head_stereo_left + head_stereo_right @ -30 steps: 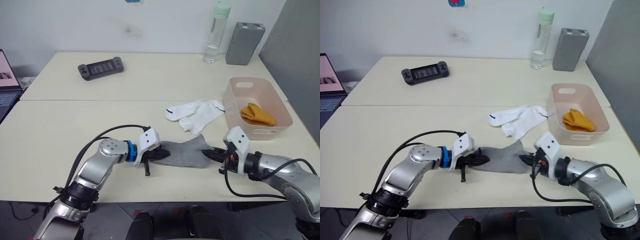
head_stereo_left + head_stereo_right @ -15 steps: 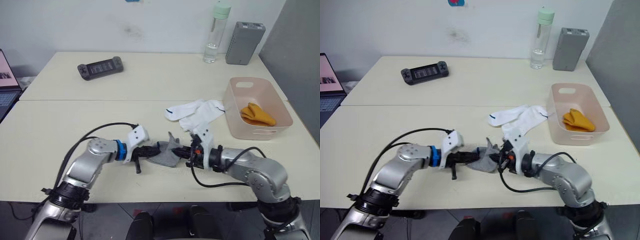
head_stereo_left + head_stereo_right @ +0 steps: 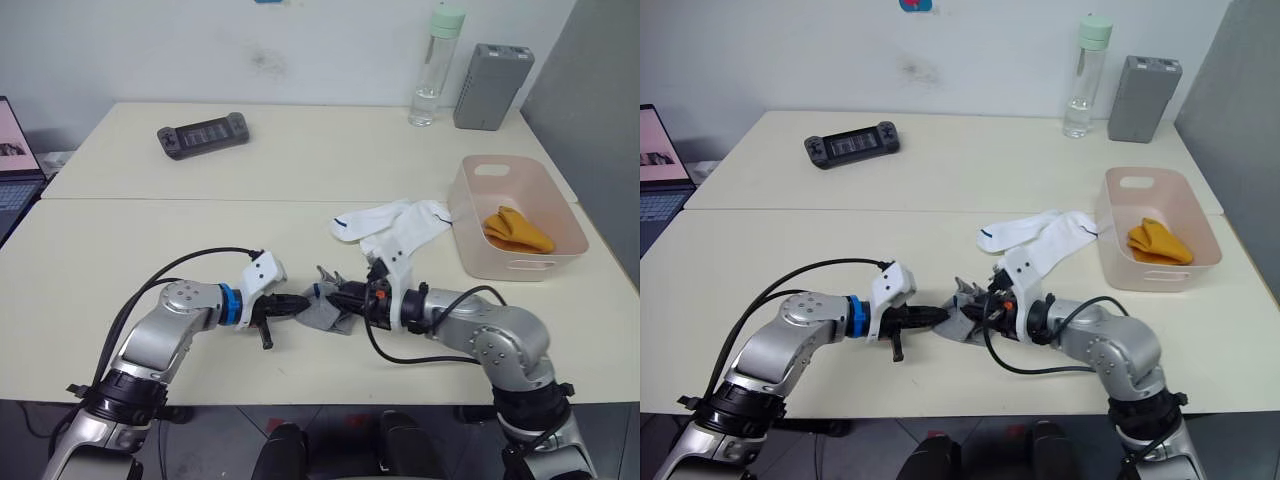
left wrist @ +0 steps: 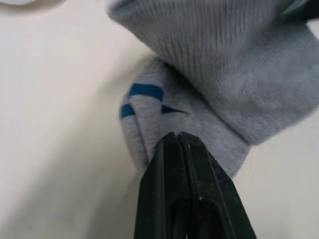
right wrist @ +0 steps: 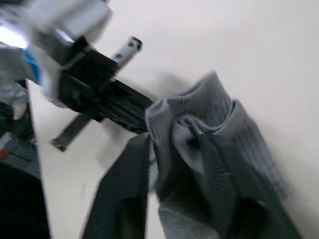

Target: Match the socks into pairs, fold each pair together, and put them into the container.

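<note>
Table (image 3: 150, 240) first, pale and wide, with the bin (image 3: 515, 225) at its right side holding a folded orange pair (image 3: 515, 230). Just left of the bin, two white socks (image 3: 395, 228) lie loose. Nearer the front edge sits the grey pair (image 3: 328, 308), bunched up between both arms, its length running left to right across the table. The left gripper (image 4: 177, 140) has its fingers pressed together on one end of the grey fabric; the right gripper (image 3: 978, 303) is opening to let go of the other end, doubled over toward the left one, so the two ends nearly meet. The bin lies well off to the right and further back, so the right arm looks the nearer one to carry the bundle there.
</note>
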